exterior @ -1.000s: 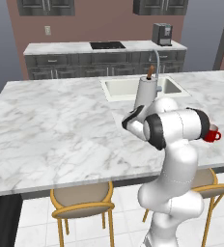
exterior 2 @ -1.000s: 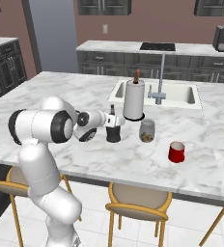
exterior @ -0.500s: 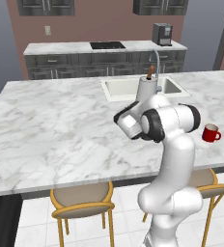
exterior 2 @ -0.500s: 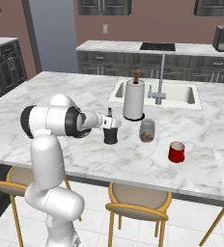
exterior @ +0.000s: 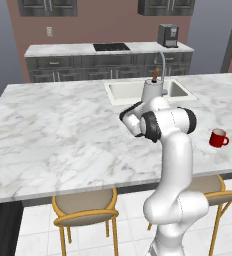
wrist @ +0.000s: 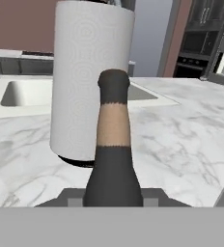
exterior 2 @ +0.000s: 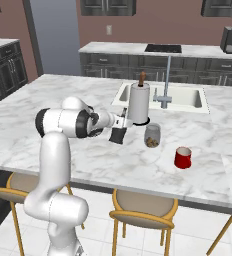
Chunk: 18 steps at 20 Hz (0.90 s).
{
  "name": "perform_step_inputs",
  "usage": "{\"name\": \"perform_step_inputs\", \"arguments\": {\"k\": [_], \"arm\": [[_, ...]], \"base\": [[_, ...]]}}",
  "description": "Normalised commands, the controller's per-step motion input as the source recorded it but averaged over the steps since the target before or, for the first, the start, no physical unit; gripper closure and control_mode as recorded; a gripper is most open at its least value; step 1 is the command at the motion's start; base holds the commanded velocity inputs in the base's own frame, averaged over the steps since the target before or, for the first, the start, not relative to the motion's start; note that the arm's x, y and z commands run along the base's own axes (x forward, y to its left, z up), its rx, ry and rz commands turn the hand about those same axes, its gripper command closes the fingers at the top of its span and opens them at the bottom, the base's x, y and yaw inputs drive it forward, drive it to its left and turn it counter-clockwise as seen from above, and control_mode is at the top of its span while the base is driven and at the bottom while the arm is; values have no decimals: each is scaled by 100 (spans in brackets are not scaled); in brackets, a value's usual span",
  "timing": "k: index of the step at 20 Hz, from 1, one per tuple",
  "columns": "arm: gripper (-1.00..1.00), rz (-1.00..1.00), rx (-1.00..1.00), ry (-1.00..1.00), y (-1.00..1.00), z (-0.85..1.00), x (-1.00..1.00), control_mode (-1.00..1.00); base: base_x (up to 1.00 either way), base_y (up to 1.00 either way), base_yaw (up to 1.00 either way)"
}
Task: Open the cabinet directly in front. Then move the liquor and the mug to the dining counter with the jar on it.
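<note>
My gripper (exterior 2: 121,126) is shut on the liquor (exterior 2: 118,134), a small near-black bottle held tilted at counter height on the dining counter (exterior 2: 78,97), just left of the paper towel roll. The hand view has the liquor (wrist: 113,159) rising between my fingers, with its brownish neck and dark stopper in front of the roll. I cannot tell whether its base touches the marble. The jar (exterior 2: 152,135) stands just right of the bottle. Further right sits the red mug (exterior 2: 183,157), also seen as the mug (exterior: 218,138) right of my arm. Which cabinet is the task's I cannot tell.
A white paper towel roll (exterior 2: 138,102) stands right behind the bottle, beside the inset sink (exterior 2: 185,97) and its faucet (exterior 2: 165,85). Yellow-legged stools (exterior 2: 140,215) stand along the near edge. A back counter with cooktop and coffee machine (exterior: 167,35) runs along the far wall.
My elbow has swung in toward the counter while the hand and the bottle stayed almost in place by the roll. Mug and jar have not moved.
</note>
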Motion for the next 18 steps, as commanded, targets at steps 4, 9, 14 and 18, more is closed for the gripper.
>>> {"name": "perform_step_inputs", "arguments": {"k": [4, 9, 14, 18], "arm": [[100, 5, 0, -1, -36, -28, 4, -100], [100, 0, 0, -23, 0, 6, -43, -100], [100, 0, 0, -14, 0, 2, -24, -100], [100, 0, 0, 0, -19, -9, -12, -100]], "base": [[0, 0, 0], [0, 0, 0], [0, 0, 0], [0, 0, 0]]}}
